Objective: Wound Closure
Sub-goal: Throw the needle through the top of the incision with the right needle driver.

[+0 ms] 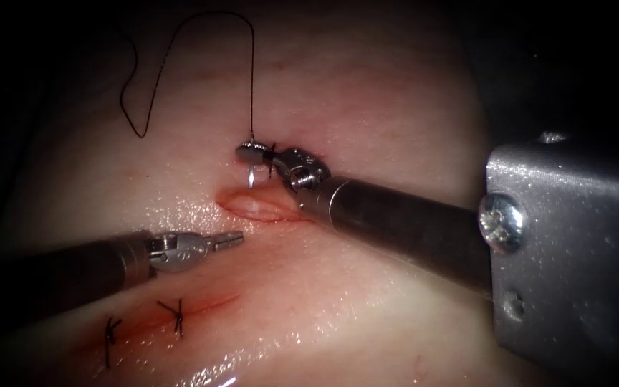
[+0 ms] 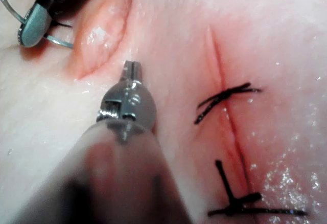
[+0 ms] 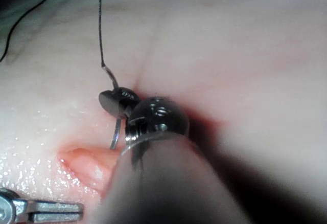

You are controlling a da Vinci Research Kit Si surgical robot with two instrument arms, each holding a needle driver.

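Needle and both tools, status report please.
Right tool shut on the needle near its thread end, above the open cut. Left tool shut, holding nothing. Thread trails upward. Nothing in the way.

The needle's (image 1: pixel 252 174) middle is hidden inside the right tool's (image 1: pixel 256 153) jaws, and whether its tip touches the tissue (image 1: pixel 367 93) is too small to tell. The thread's (image 1: pixel 180 43) far end fades into darkness.

Endoscope overhead, wrist views close, sharing cut (image 1: pixel 256 206)
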